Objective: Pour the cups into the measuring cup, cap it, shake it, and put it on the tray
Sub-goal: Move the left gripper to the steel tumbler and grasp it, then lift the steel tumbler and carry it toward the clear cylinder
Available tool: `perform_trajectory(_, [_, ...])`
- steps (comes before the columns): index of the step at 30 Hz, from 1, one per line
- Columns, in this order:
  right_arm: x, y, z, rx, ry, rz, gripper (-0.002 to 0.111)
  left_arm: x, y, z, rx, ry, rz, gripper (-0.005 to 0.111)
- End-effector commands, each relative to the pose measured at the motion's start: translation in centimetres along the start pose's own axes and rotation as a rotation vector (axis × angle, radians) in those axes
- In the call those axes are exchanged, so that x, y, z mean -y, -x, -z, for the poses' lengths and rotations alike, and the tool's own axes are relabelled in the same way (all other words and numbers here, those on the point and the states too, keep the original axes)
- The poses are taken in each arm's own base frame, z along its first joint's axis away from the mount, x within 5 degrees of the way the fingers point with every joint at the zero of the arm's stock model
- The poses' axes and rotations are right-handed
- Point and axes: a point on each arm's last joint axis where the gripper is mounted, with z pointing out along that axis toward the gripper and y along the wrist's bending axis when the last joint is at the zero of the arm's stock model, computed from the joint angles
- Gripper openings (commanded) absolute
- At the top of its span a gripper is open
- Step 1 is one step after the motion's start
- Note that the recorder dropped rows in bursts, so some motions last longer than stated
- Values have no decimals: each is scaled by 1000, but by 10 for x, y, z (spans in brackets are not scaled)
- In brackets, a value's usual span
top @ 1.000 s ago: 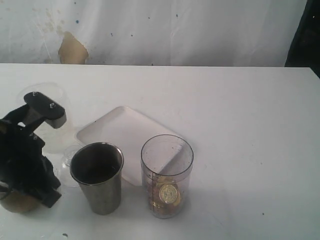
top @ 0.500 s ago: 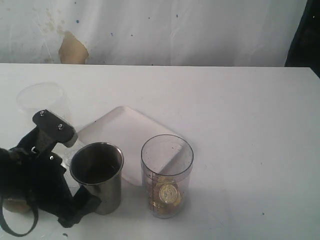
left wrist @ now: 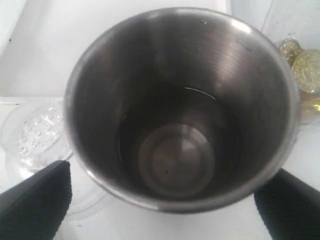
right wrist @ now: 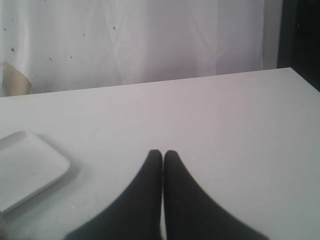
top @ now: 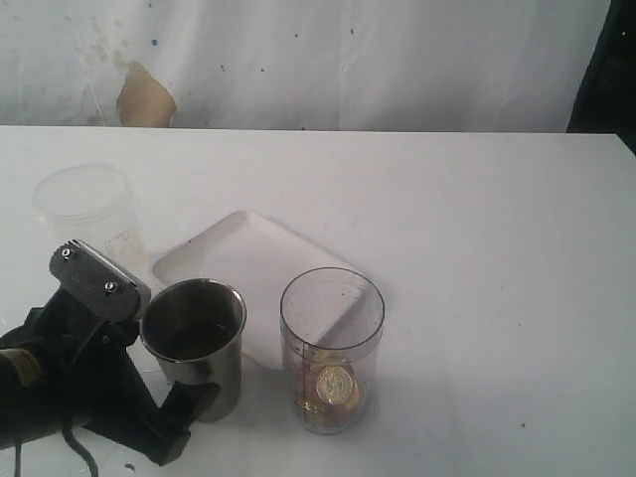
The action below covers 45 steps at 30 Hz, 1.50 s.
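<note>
The whole right half of the tabletop is wide open, easy way in from there. Front left is crowded though. The steel tumbler and clear glass stand just beside each other with only a narrow gap. The tray sits right behind both, and the frosted measuring cup is further back. The left end effector straddles the tumbler, blocking that side.

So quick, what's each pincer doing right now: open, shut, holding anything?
Left pincer: open, straddling the steel tumbler, not gripping it.
Right pincer: shut, empty.
</note>
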Motion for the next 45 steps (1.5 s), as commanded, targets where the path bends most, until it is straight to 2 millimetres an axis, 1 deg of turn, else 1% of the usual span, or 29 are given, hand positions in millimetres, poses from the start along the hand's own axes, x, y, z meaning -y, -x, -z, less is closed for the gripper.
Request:
perform_trajectory(1, [0,-1,0,5,2,-4,0,0,3,1,50,19,60,93])
perform_trajectory(4, [0,-1,0,5,2,-4,0,-1,5,1,70,26,111,93])
perform_trajectory(13, [0,-1,0,5,2,-4,0,1,10,0,120,2,153,93])
perform_trajectory(18, [0,-1,0,5,2,-4,0,3,5,-12,104,-9,134,93])
perform_trajectory(22, [0,-1,0,5,2,-4,0,2,5,-21,134,2,157,93])
perform_trajectory(25, [0,-1,0,5,2,-4,0,3,5,-26,155,-8,144,93])
perform_trajectory(31, [0,-1,0,5,2,-4,0,4,0,-37,159,-4,152,93])
perform_trajectory(39, [0,-1,0,5,2,-4,0,4,-5,-47,166,4,181,92])
perform_trajectory(41, [0,-1,0,5,2,-4,0,4,-5,-47,169,5,183,87])
perform_trajectory(43, [0,-1,0,5,2,-4,0,3,-5,-47,168,8,196,74])
perform_trajectory(45, [0,-1,0,5,2,-4,0,2,-5,-47,168,14,213,53])
